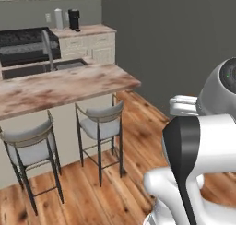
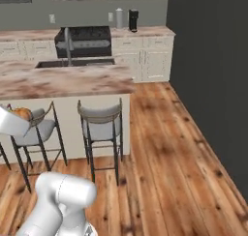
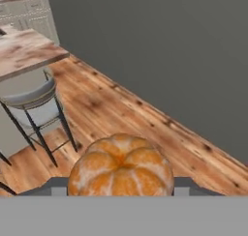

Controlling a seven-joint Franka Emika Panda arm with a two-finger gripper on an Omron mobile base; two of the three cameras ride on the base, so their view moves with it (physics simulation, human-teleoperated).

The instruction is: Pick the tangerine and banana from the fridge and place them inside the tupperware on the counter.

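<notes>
Hand view: the tangerine (image 3: 120, 166) sits at the bottom centre, directly between the two dark fingertips of the gripper (image 3: 120, 185), whose pads (image 3: 183, 184) show as grey stubs pressed to either side of the fruit. The jaws are closed on the tangerine and hold it clear of the wooden floor (image 3: 145, 119), which lies well below. Its segmented orange top faces the camera.

Landmark for what follows: the marbled island (image 2: 63, 81).

Right base view: an orange spot, the tangerine (image 2: 22, 113), shows at the left edge, in front of the island's front face and level with the top of the left stool's backrest, partly covered by a white part of the arm. Two bar stools stand against the island's front face, the left stool (image 2: 35, 131) and the right stool (image 2: 100, 124), side by side. A sink (image 2: 75, 63) with a tall faucet (image 2: 68, 42) is set into the island's far side. Behind the island runs the counter (image 2: 143, 32) over cream cabinets (a dark coffee machine (image 2: 133, 20) stands on it, just beside a pale canister). A dark stove (image 2: 83, 40) sits behind the island, left of that counter. To the island's right stands a dark grey wall (image 2: 213, 66).

Left base view: the island (image 1: 64, 85) occupies the left, with both stools tucked under its near edge.
</notes>
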